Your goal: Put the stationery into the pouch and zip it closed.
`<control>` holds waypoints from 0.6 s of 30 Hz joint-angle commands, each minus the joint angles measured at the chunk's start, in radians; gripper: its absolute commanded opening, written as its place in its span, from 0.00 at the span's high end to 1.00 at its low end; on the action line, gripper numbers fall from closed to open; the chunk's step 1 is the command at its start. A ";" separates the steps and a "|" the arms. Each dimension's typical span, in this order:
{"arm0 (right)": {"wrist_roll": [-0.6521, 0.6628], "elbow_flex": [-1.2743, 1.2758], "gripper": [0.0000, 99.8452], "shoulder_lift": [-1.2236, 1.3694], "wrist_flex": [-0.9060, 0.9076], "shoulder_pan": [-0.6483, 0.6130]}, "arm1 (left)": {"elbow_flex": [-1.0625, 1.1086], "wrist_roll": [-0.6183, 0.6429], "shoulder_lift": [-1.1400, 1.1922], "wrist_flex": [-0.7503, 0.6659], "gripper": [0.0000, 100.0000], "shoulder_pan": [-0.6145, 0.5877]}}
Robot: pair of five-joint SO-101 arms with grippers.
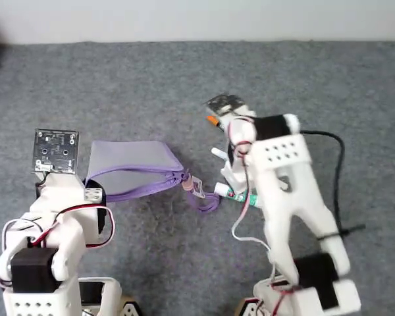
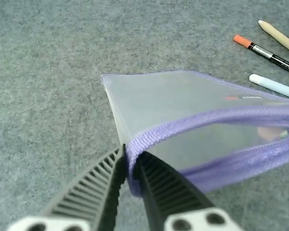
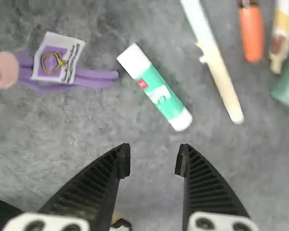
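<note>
- The pouch [image 1: 128, 164], pale purple and see-through, is held up by its zip edge, with only its far part on the grey carpet [image 1: 118, 85], and every other place here is told from it.
- Its zip [image 2: 221, 118] is undone: the two purple bands stand apart along the long edge, so the mouth gapes.
- The left gripper [image 2: 130, 161] sits at the pouch's end farthest from the loose stationery, and its ribbed fingers are pinched together on the purple zip band at that corner.
- From the pouch's other end trails the zip pull strap [image 3: 82, 77], a purple loop carrying a pink bead [image 3: 2, 70] and a small white tag [image 3: 58, 61].
- A green and white glue stick [image 3: 156, 94] lies on the carpet just beyond the strap, outside the pouch and near the tag without touching it.
- The right gripper [image 3: 151, 159] hovers over bare carpet close to the glue stick, past the pouch's strap end; its fingers are spread apart and hold nothing.
- Farther from the pouch than the glue stick lie three pens, all outside it: an orange-capped pen [image 2: 265, 52], a cream pen [image 2: 279, 36] and a pale pen [image 2: 274, 85], which lies nearest the pouch's edge.
- A green object [image 3: 286, 82] lies beside those pens; what it is cannot be told.
</note>
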 commanded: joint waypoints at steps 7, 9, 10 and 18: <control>0.077 -0.048 0.80 0.154 -0.056 -0.047 | -0.050 0.012 0.005 0.002 0.99 0.003; 0.077 -0.048 0.74 0.186 -0.088 -0.053 | -0.050 0.012 0.006 0.002 0.99 0.003; 0.077 -0.048 0.72 0.203 -0.111 -0.051 | -0.050 0.012 0.006 0.002 0.99 0.003; 0.078 -0.048 0.79 0.346 -0.255 -0.035 | -0.050 0.012 0.006 0.002 0.99 0.003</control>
